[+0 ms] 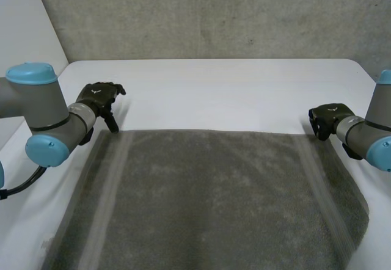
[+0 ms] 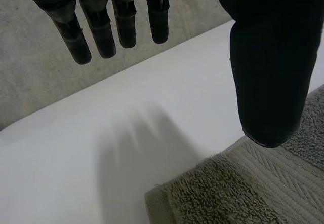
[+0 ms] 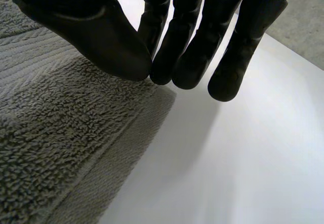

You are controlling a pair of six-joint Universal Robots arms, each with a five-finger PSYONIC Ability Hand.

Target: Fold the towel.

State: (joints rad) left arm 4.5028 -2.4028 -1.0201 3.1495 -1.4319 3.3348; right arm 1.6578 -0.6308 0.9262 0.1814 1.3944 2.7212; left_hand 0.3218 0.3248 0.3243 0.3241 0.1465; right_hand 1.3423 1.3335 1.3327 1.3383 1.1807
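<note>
A grey towel (image 1: 214, 197) lies flat on the white table (image 1: 214, 93), its far edge running between my two hands. My left hand (image 1: 98, 99) hovers open at the far left corner. Its straight fingers (image 2: 101, 26) hang over bare table just past the towel (image 2: 243, 193), and its thumb (image 2: 268, 57) is above the corner's band. My right hand (image 1: 330, 120) sits at the far right corner. There its thumb (image 3: 101, 36) lies over the towel (image 3: 50, 133) and meets the curled fingertips (image 3: 187, 57) right at the cloth's edge, holding nothing.
Behind the table stands a grey concrete wall (image 1: 201, 13). A broad strip of bare table lies beyond the towel's far edge. The towel's near part runs out of the head view.
</note>
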